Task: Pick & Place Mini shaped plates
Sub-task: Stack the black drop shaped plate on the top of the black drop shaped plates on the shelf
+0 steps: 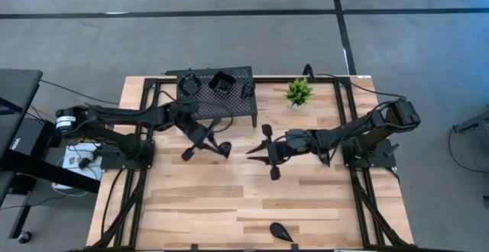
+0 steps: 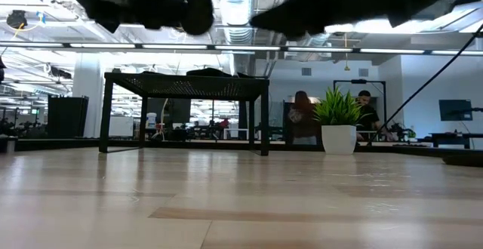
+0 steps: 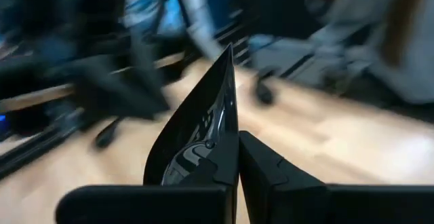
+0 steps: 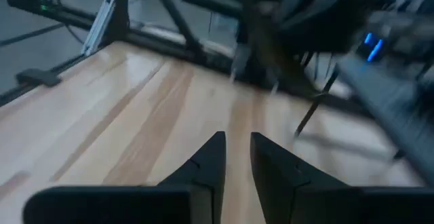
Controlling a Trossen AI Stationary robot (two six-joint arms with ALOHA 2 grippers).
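Note:
My left gripper (image 1: 208,147) hangs high over the table's middle, in front of the black perforated stand (image 1: 218,98), and is shut on a glossy black mini plate (image 3: 196,132). My right gripper (image 1: 260,151) hovers just to its right, facing it, with only a narrow gap between its fingers (image 4: 210,159) and nothing in it. Three more black plates rest on the stand's top (image 1: 189,84), (image 1: 223,82), (image 1: 248,92). A teardrop plate (image 1: 281,231) lies flat on the wood by the near edge. In the low view both grippers show only as dark shapes at the top. My left gripper pinches the black plate's broad end (image 3: 207,163) between its two fingers, one (image 3: 271,173) pressed against its face. The plate stands on edge in the hold, its pointed end (image 3: 227,54) aimed away from the wrist. It is lifted clear of the table.
A small green potted plant (image 1: 299,92) stands right of the stand near the far edge. Bare wood lies between the grippers and the near edge (image 1: 229,206). In the low view people sit in the room beyond the table (image 2: 302,117).

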